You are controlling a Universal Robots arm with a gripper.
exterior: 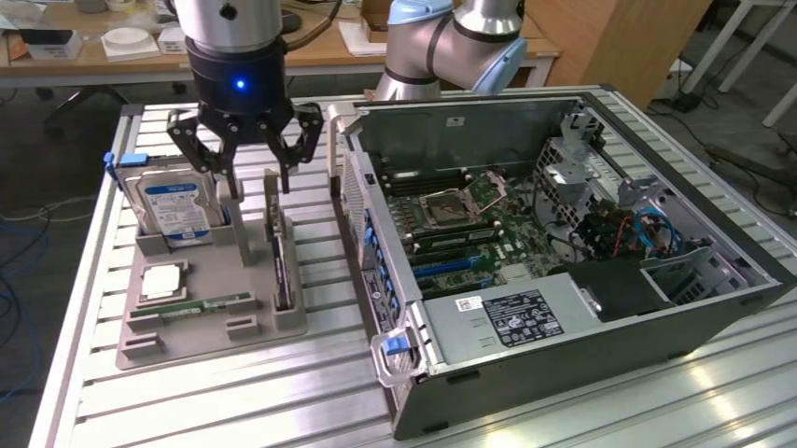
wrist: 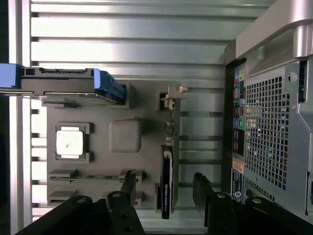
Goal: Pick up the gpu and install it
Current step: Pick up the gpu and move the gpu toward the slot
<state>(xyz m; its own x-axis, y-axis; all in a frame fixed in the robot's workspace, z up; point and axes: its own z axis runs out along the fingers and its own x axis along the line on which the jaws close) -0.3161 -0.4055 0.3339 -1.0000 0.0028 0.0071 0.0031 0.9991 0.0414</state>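
The gpu (exterior: 279, 252) is a thin dark card standing on edge in a slot of the grey parts tray (exterior: 249, 280), its silvery bracket at the far end. My gripper (exterior: 258, 185) hangs open just above that far end, one finger on each side of the card and not touching it. In the wrist view the gpu (wrist: 167, 171) shows edge-on, with its bracket (wrist: 172, 97) at one end. My black fingertips (wrist: 128, 183) flank the card with a clear gap on both sides. Nothing is held.
In the tray a silver hard drive (exterior: 174, 207) with a blue-white label stands close beside my gripper, with a processor (exterior: 163, 281) and a green memory stick (exterior: 205, 304) nearer the front. The open computer case (exterior: 548, 243) lies at the exterior view's right, motherboard exposed.
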